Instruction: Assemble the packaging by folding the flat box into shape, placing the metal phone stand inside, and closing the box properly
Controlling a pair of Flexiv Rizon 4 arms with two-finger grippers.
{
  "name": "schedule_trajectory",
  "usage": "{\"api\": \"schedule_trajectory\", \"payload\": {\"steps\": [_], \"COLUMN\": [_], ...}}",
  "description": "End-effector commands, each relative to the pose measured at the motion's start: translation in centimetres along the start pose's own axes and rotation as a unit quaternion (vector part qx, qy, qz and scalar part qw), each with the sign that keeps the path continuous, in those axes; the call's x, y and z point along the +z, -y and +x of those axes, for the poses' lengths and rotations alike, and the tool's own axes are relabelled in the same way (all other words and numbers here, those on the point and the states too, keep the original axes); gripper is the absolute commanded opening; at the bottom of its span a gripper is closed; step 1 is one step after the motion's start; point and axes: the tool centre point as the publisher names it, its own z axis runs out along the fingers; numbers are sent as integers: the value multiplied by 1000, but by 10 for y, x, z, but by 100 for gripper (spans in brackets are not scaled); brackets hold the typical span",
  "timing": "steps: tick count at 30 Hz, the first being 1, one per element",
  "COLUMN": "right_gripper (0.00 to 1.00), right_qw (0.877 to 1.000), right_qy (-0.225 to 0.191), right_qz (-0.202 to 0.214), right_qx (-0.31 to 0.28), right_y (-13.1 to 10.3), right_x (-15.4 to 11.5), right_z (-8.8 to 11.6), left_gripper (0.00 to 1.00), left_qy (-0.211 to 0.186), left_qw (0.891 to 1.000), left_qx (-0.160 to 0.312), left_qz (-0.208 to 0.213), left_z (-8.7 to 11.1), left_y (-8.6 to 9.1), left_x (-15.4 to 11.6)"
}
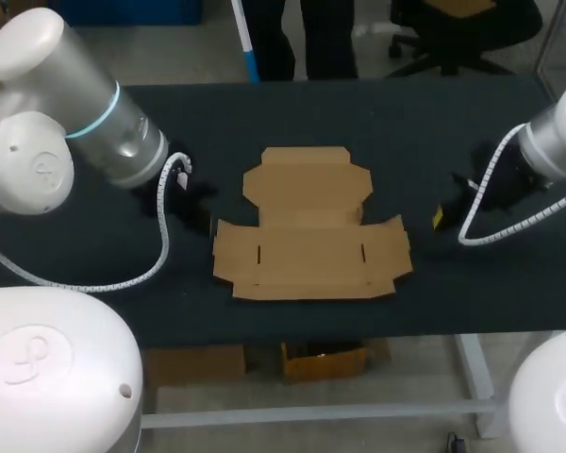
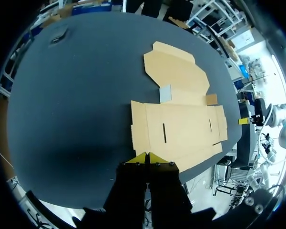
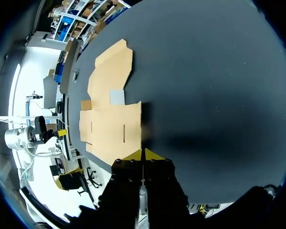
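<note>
The flat brown cardboard box lies unfolded in the middle of the dark table, its lid panel on the far side. My left gripper hovers just left of the box, shut and empty. In the left wrist view its yellow tips meet at the box's near edge. My right gripper hangs just right of the box, also shut and empty. Its tips touch each other beside the box. No phone stand shows clearly in any view.
A small dark object lies near a far corner of the table; I cannot tell what it is. White spiral cables hang from both wrists. Bare tabletop surrounds the box on all sides.
</note>
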Motion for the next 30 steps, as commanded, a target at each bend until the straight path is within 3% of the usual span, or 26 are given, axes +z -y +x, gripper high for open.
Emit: {"api": "schedule_trajectory", "payload": {"steps": [1, 13, 30], "right_gripper": [0, 0, 0], "right_qw": [1000, 1000, 1000], "right_qy": [-3, -4, -4], "right_qz": [1, 8, 8], "right_qx": [3, 30, 30], "right_y": [11, 44, 44], "right_x": [-4, -7, -7], "right_z": [-7, -17, -17], "left_gripper": [0, 0, 0], "left_qy": [-6, -36, -36], "left_qw": [1000, 999, 999], "left_qx": [-3, -33, -33], "left_qz": [1, -23, -23], "left_z": [-5, -21, -21], "left_y": [-9, -39, -39], "left_x": [0, 4, 4]}}
